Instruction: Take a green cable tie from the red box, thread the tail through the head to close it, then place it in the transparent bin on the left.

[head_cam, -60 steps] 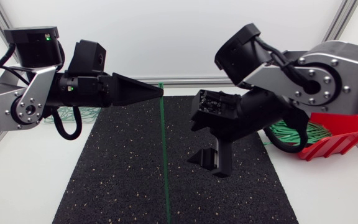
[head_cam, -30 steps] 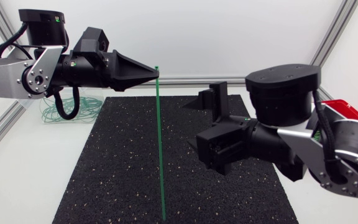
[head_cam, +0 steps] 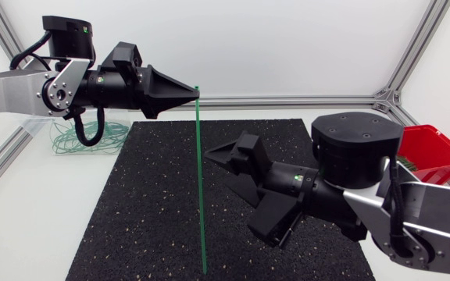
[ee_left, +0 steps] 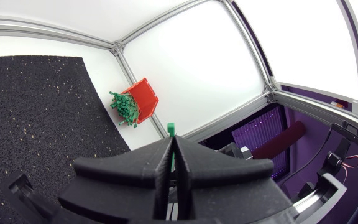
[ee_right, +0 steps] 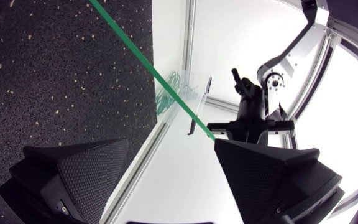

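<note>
Logged a turn of the right gripper (head_cam: 233, 191) since half a second back, wedge tips now facing left toward the green cable tie (head_cam: 200, 179); left arm barely shifted. Far left: transparent bin (head_cam: 56, 145) with looped ties. Left gripper (head_cam: 196, 95) clamped near the tie's head end, strap hanging straight down over the black mat (head_cam: 131, 218). Right gripper spread wide, near the strap, not touching. Far right: red box (head_cam: 436, 156) holding more ties.

head view looks down on the black mat (head_cam: 131, 218). left wrist view sights close along the left gripper (ee_left: 170, 155) toward the red box (ee_left: 145, 99) at the table's 3 o'clock; right wrist view faces the left arm (ee_right: 253, 118). all share the green cable tie (head_cam: 200, 195).
</note>
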{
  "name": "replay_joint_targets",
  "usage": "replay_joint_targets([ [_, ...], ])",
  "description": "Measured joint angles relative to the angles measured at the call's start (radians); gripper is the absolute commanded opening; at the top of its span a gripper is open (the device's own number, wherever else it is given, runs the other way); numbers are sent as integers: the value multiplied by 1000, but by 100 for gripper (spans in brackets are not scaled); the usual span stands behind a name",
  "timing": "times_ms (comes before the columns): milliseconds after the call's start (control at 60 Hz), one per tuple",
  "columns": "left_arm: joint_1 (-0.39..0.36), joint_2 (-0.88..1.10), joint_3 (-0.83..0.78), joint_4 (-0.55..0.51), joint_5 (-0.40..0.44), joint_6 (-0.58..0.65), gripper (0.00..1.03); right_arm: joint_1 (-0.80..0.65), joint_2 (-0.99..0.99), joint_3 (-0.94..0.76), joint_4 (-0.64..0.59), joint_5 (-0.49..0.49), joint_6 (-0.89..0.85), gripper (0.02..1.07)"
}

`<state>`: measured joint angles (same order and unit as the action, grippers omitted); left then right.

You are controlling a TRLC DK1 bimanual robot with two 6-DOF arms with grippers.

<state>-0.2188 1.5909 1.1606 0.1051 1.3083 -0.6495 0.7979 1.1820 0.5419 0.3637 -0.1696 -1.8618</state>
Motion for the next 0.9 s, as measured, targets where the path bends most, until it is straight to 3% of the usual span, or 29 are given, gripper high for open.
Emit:
replay_joint_targets([
  [233, 0, 38, 0, -4, 14, 49, 4, 1, 2, -1, -124, -79, -63, 103],
  [500, 22, 57, 0, -4, 16, 67, 4, -2, 19, -1, -119, -198, -42, 103],
  [650, 22, 75, 8, -24, 18, 71, 4, -6, 60, -18, -36, -261, -31, 103],
  [800, 23, 108, 21, -33, 19, 71, 4, -34, 98, -98, 147, -389, -59, 103],
  [900, 23, 123, 30, -43, 19, 71, 4, -48, 138, -124, 203, -406, -81, 103],
])
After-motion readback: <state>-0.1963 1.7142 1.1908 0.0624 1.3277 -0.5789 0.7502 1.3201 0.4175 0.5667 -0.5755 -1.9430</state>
